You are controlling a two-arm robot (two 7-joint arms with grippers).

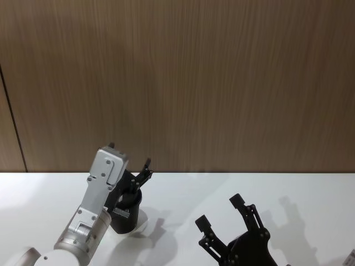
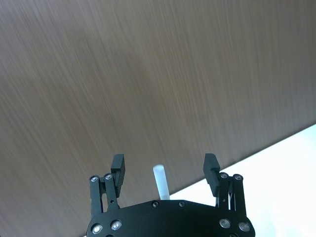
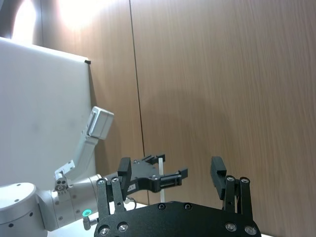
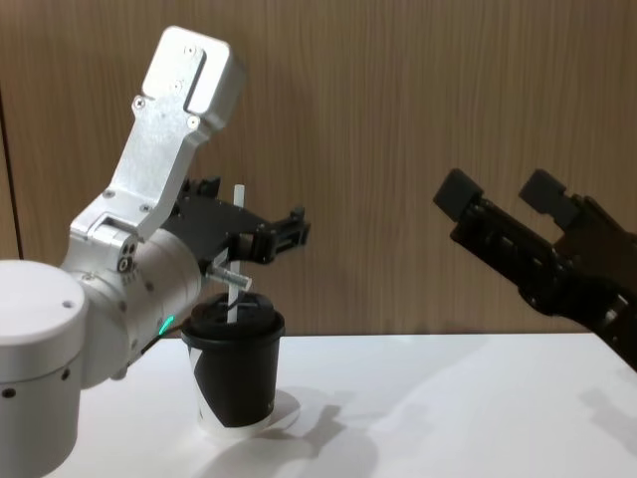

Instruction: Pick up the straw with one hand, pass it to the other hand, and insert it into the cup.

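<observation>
The black cup [image 4: 235, 370] stands on the white table, left of centre, also in the head view [image 1: 125, 220] under my left arm. The white straw [image 4: 237, 204] stands in its lid, leaning slightly. My left gripper [image 4: 249, 211] hovers just above the lid, open, with a finger on either side of the straw and not touching it. In the left wrist view the straw tip [image 2: 160, 178] rises between the spread fingers [image 2: 118, 167]. My right gripper [image 4: 498, 189] is open and holds nothing, raised to the right of the cup, and shows in the head view [image 1: 220, 210].
The white table [image 4: 448, 398] stretches out to the right of the cup. A wood-panelled wall [image 1: 222, 83] closes off the back. In the right wrist view my left gripper [image 3: 157, 173] shows beyond the right one's fingers [image 3: 218, 170].
</observation>
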